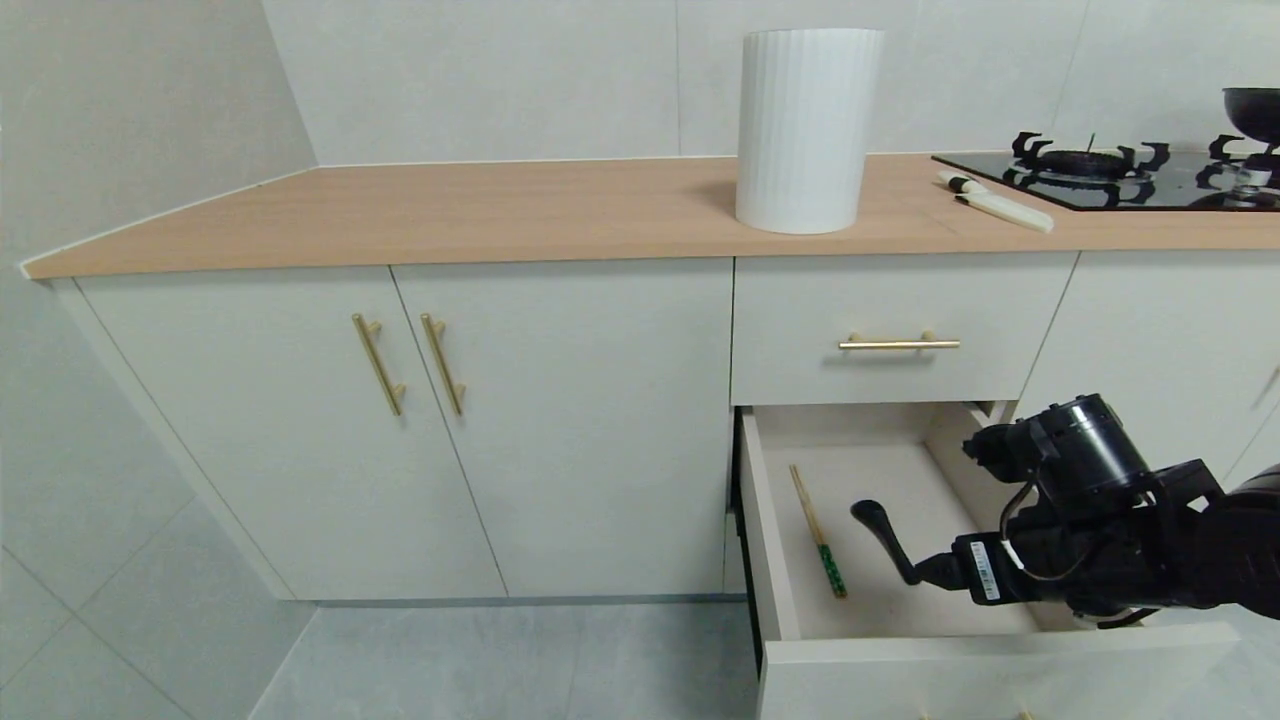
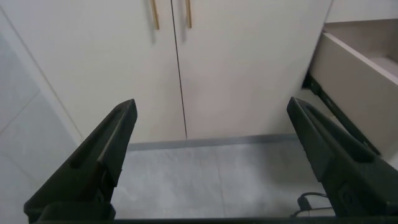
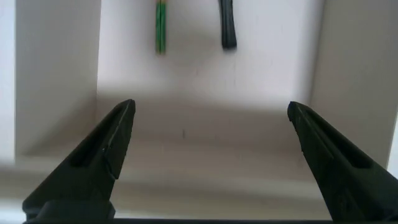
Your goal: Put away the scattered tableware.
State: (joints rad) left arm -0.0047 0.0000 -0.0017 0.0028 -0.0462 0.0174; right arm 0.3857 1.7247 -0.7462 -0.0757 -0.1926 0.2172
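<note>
The lower drawer (image 1: 775, 540) stands pulled out. Inside it lie a pair of wooden chopsticks with green ends (image 1: 820, 535) (image 3: 161, 28) and, beside them, a black utensil (image 1: 885, 540) (image 3: 227, 28). My right arm (image 1: 1100, 520) hangs over the drawer's right front part. Its gripper (image 3: 208, 155) is open and holds nothing, facing down at the drawer floor short of both items. A white knife-like utensil (image 1: 995, 200) rests on the wooden countertop (image 1: 500, 210) near the stove. My left gripper (image 2: 211, 155) is open and holds nothing, low in front of the cabinet doors (image 2: 180, 62).
A tall white ribbed container (image 1: 808, 130) stands on the counter. A black gas hob (image 1: 1110, 175) with a dark pot (image 1: 1255, 105) is at the far right. A shut drawer with a gold handle (image 1: 898, 344) sits above the open one. The grey tiled floor (image 1: 450, 660) lies below.
</note>
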